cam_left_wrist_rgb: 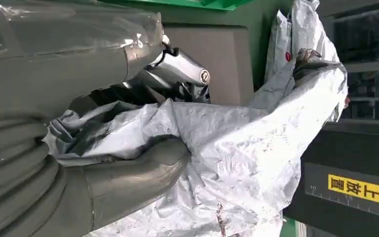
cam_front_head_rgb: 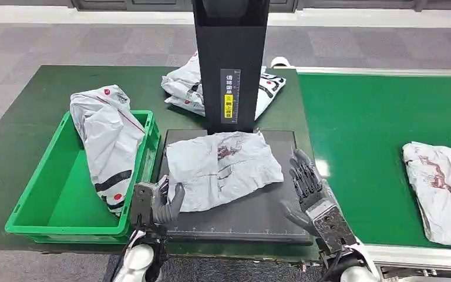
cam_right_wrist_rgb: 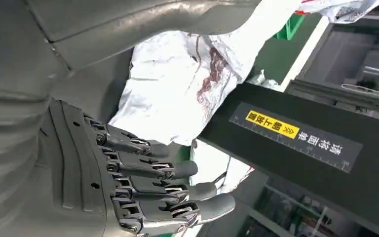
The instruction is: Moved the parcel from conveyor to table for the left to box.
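1. Green tabletop point(cam_front_head_rgb: 29, 135) carries a dark platform point(cam_front_head_rgb: 252, 214) below a black post point(cam_front_head_rgb: 231, 59); the parcel point(cam_front_head_rgb: 220, 167) lies crumpled on that platform, off the conveyor point(cam_front_head_rgb: 364, 129).
2. Left hand point(cam_front_head_rgb: 158, 205) pinches the parcel's near corner, thumb over the film and fingers under it.
3. Right hand point(cam_front_head_rgb: 308, 188) stands beside the platform with fingers extended, holding nothing.
4. Risk: the slack wrapper may slide out of so shallow a pinch during the lift.
5. Risk: the trailing end could drag on the wall of the green box point(cam_front_head_rgb: 41, 194), which already holds a bag point(cam_front_head_rgb: 108, 141).
6. Another bag point(cam_front_head_rgb: 440, 188) waits on the conveyor.
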Robot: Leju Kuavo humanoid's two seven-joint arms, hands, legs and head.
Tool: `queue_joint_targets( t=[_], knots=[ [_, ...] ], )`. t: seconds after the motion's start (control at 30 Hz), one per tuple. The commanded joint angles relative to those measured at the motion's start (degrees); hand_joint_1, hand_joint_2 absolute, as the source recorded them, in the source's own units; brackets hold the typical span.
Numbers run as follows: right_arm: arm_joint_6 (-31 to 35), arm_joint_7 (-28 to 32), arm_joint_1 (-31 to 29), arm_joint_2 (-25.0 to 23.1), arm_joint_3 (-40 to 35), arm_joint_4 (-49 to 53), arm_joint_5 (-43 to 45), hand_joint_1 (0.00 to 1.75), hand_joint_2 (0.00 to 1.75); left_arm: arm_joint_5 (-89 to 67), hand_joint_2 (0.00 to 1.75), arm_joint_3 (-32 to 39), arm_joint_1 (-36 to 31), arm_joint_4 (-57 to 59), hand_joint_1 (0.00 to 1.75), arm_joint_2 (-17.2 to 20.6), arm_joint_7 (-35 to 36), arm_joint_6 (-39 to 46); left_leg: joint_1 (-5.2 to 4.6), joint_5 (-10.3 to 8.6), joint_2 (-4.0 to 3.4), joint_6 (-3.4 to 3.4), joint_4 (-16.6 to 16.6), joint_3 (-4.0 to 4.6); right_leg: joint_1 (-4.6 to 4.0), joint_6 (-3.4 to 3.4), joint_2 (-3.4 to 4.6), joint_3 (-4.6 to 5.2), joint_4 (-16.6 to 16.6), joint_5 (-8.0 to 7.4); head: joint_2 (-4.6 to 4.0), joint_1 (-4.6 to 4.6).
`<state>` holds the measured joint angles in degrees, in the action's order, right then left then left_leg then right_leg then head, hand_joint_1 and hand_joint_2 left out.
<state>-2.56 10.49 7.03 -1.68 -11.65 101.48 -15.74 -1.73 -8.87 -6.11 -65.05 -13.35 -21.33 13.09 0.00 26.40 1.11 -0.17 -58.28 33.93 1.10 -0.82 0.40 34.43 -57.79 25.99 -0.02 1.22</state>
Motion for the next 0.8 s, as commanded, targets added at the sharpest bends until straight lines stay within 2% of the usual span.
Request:
queue_joint_targets(
  t=[0.03, 0.17, 0.3, 0.37, 0.47, 0.53, 0.67, 0.7, 0.8],
  knots=[
    [-0.2, 0.0, -1.7, -1.1, 4.3, -1.9, 0.6, 0.0, 1.75, -3.1, 1.75, 2.2, -4.9, -5.4, 1.75, 2.4, -1.3, 2.1, 0.07, 0.0, -0.06, -0.04, 0.0, -0.07, -0.09, 0.07, -0.05, -0.09, 0.1, -0.01, 0.0, -0.02],
    [-0.2, 0.8, 0.0, -1.2, 6.5, -1.2, 1.5, 0.0, 1.75, -9.2, 1.75, 4.9, -8.5, -22.8, 1.75, 5.4, 0.1, 3.7, 0.13, 0.0, -0.06, -0.06, -0.1, 0.08, -0.15, 0.09, -0.05, 0.02, 0.0, -0.03, 0.0, 0.0],
    [-1.0, 2.4, 1.9, -0.6, 7.4, -1.6, 2.1, 0.0, 1.75, -14.5, 1.75, 9.1, -14.5, -33.9, 1.75, 8.1, 2.9, 4.9, 0.19, 0.02, -0.01, -0.1, -0.2, 0.14, -0.21, 0.13, -0.13, 0.05, -0.1, 0.0, 0.02, -0.02],
    [-1.0, 3.1, 2.4, -0.3, 7.4, -2.4, 2.3, 0.0, 1.75, -15.0, 1.75, 11.1, -17.3, -35.6, 1.75, 10.8, 4.2, 6.6, 0.23, -0.05, -0.02, -0.12, -0.1, 0.2, -0.23, 0.12, -0.06, 0.14, -0.1, -0.06, 0.02, 0.0],
    [-1.1, 3.2, 2.2, -0.3, 7.3, -2.6, 2.3, 0.0, 1.75, -14.8, 1.75, 11.9, -17.2, -35.5, 1.75, 11.0, 4.6, 6.3, 0.2, -0.02, -0.15, -0.14, 0.0, -0.07, -0.21, 0.16, 0.05, -0.09, 0.0, -0.05, 0.0, 0.0],
    [-1.2, 3.2, 2.2, -0.4, 7.3, -2.4, 2.4, 0.0, 1.75, -16.0, 1.75, 14.0, -18.4, -36.2, 1.75, 12.0, 3.3, 9.6, 0.16, -0.04, -0.11, -0.11, 0.0, -0.04, -0.16, 0.11, 0.04, -0.03, 0.0, -0.06, 0.02, 0.0],
    [-1.0, 2.9, 2.3, -0.9, 8.3, -1.9, 2.3, 0.0, 1.75, -16.1, 1.75, 17.6, -20.0, -38.0, 1.75, 14.0, 3.9, 10.9, 0.23, -0.01, -0.19, -0.11, 0.0, -0.02, -0.23, 0.14, 0.08, -0.03, 0.0, -0.05, 0.0, -0.02],
    [-0.2, 2.3, 2.8, -1.1, 8.9, -1.8, 2.3, 0.0, 1.75, -19.8, 1.75, 19.2, -21.2, -37.9, 1.75, 14.3, 3.4, 14.7, 0.22, -0.02, -0.2, -0.12, 0.0, -0.01, -0.22, 0.14, 0.09, 0.0, 0.0, -0.06, 0.02, -0.02],
    [0.2, 2.4, 6.2, -0.7, 9.6, 0.2, 2.6, 0.0, 1.75, -24.5, 1.75, 22.4, -24.3, -36.9, 1.75, 17.4, 5.7, 17.1, 0.23, -0.04, -0.06, -0.12, 0.0, 0.02, -0.22, 0.14, -0.05, 0.0, -0.1, -0.02, 0.02, -0.02]
  ],
)
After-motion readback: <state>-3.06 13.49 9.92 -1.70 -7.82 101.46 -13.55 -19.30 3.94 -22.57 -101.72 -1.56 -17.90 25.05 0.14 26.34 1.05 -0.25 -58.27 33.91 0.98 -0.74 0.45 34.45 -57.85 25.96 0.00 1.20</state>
